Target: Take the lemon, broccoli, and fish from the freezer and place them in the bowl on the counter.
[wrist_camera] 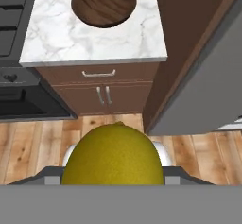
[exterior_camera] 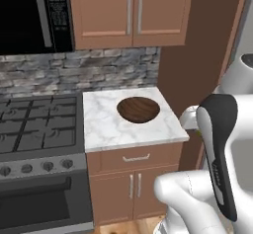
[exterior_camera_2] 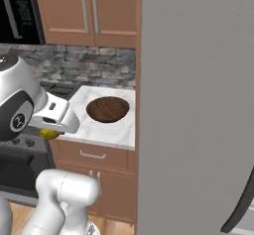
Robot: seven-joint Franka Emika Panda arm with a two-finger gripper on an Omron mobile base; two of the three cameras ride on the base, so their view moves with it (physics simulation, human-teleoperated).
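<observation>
A yellow lemon (wrist_camera: 113,159) sits between my gripper's (wrist_camera: 113,175) fingers in the hand view, over the wooden floor in front of the counter. From the right base view the lemon (exterior_camera_2: 48,133) peeks out under the white hand, left of the counter's (exterior_camera_2: 116,130) front edge. The dark brown wooden bowl (exterior_camera: 138,109) (exterior_camera_2: 107,109) (wrist_camera: 104,3) lies empty on the white marble counter (exterior_camera: 104,127) (wrist_camera: 52,34), ahead of the gripper. The freezer's grey door (exterior_camera_2: 198,105) (wrist_camera: 212,90) stands to the right. Broccoli and fish are out of view.
A black gas stove (exterior_camera: 34,124) adjoins the counter on the left, with a microwave (exterior_camera: 29,16) above. Wood cabinets (exterior_camera: 131,11) hang over the counter. A tall brown side panel (exterior_camera: 197,55) separates counter and freezer. The arm's white links (exterior_camera: 217,154) fill the lower right.
</observation>
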